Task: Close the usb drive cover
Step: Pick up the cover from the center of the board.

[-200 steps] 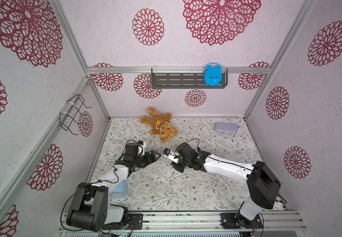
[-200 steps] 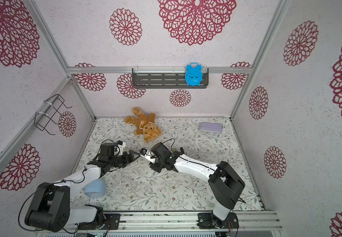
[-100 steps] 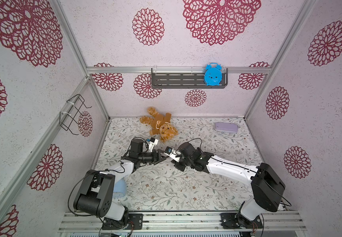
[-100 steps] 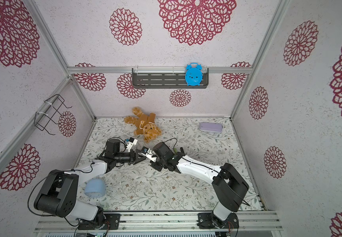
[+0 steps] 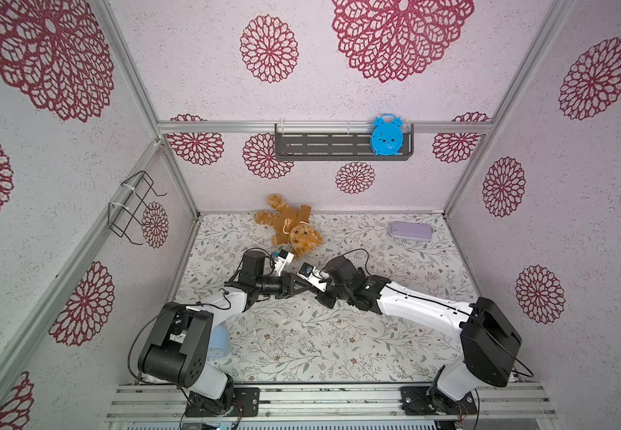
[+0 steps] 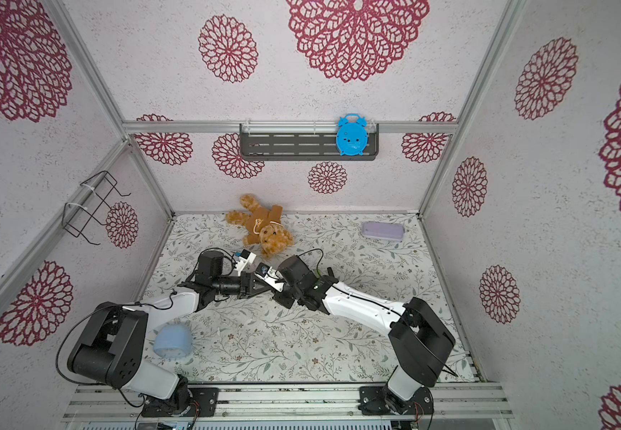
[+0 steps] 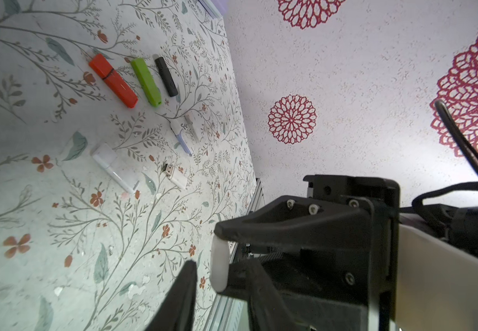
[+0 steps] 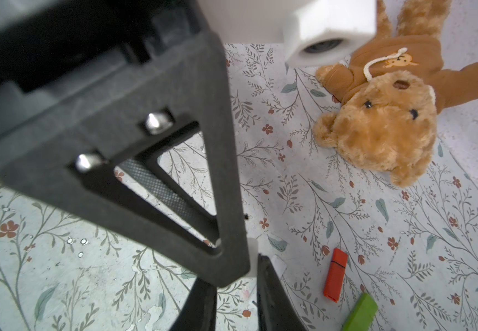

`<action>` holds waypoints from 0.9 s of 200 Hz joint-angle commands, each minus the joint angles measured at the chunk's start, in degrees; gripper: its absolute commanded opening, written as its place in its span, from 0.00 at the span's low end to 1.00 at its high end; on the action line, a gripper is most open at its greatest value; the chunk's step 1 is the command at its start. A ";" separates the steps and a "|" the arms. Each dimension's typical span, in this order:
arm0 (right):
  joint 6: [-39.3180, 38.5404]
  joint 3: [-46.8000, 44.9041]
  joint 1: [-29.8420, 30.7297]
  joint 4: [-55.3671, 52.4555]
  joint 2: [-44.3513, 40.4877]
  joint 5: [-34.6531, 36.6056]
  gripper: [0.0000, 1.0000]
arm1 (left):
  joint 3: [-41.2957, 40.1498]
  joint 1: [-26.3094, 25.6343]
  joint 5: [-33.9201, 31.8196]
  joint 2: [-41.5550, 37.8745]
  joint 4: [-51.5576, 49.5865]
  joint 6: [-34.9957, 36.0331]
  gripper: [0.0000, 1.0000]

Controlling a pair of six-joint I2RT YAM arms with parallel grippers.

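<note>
My two grippers meet above the middle of the floor in both top views, left gripper (image 5: 301, 286) against right gripper (image 5: 318, 288). The right gripper is shut on a small white usb drive (image 7: 219, 266), pinched between its black fingers (image 7: 260, 226). In the left wrist view my left gripper (image 7: 222, 266) flanks that drive with narrowed jaws, and a thin gap shows beside one finger. The right wrist view shows only a sliver of the drive (image 8: 252, 258) behind the left gripper's tip (image 8: 217, 249). I cannot tell the cover from the drive's body.
Several other drives lie on the flowered floor: red (image 7: 113, 81), green (image 7: 146, 81), black (image 7: 166, 76) and white ones (image 7: 176, 176). A teddy bear (image 5: 290, 225) lies behind the grippers, a purple case (image 5: 410, 231) at the back right, and a blue cup (image 6: 172, 340) by the left arm's base.
My left arm swung right to the right gripper, and its wide-open jaws narrowed around the white drive. The right gripper kept its hold and barely shifted.
</note>
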 commanded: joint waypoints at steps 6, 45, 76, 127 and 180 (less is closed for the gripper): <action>1.61 0.24 -0.36 3.03 -2.01 -0.83 0.24 | 1.13 -0.87 1.69 1.23 0.44 0.99 0.25; 1.92 0.59 -0.39 3.28 -1.66 -1.34 0.23 | 1.37 -1.00 1.80 1.44 0.02 1.12 0.16; 2.23 0.33 -0.38 3.69 -2.26 -1.52 0.24 | 2.10 -1.06 1.26 1.62 -1.30 1.92 0.09; 5.73 -3.11 -3.00 -0.34 -6.87 -0.03 0.36 | 2.56 -0.89 -2.75 -0.29 -1.23 1.19 0.07; 16.98 -10.81 -12.16 -9.13 -9.61 -0.01 0.40 | 2.29 -0.91 -7.29 -2.72 -1.17 0.07 0.07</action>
